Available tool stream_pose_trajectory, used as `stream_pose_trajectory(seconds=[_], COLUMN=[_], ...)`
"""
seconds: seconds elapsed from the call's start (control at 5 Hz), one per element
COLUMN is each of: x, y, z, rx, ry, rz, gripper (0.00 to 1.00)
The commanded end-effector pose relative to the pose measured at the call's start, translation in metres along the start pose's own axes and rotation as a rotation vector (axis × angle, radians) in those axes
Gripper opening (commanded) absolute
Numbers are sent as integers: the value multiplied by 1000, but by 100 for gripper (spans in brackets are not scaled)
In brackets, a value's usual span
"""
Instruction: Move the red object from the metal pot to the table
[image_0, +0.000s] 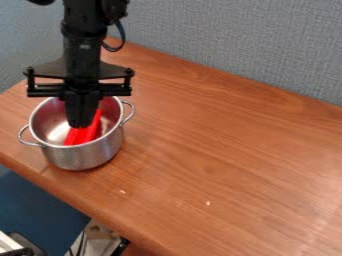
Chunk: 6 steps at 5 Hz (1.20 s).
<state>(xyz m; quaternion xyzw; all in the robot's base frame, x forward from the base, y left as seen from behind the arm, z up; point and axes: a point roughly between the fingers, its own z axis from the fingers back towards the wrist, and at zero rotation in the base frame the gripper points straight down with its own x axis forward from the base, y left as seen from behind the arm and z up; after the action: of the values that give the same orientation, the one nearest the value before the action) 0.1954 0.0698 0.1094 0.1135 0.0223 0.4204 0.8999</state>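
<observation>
red object (86, 128) – not held by fingers (80, 108), which are together with nothing between them. rests inside metal pot (80, 157), lower end not clear of rim yet far as we can tell. long axis slanted, reaching up to right behind fingers. we reckon next bit needs going down to grasp it, then lift and swing right – bare table (227, 130) there, plenty room. blue-grey wall (254, 40) behind, well apart.
</observation>
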Motion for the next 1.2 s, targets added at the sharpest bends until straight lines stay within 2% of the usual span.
stream_pose_trajectory(seconds=[0.0, 0.2, 0.6, 0.8, 1.0], x=[15, 25, 24, 23, 18], y=[7, 15, 14, 13, 9], z=[6, 4, -24, -33, -20], rx=[-15, -20, -86, -126, -148], ry=[-39, -52, -68, -75, -68], rz=[-33, -85, -219, -275, -338], gripper=[0, 0, 0, 0, 0])
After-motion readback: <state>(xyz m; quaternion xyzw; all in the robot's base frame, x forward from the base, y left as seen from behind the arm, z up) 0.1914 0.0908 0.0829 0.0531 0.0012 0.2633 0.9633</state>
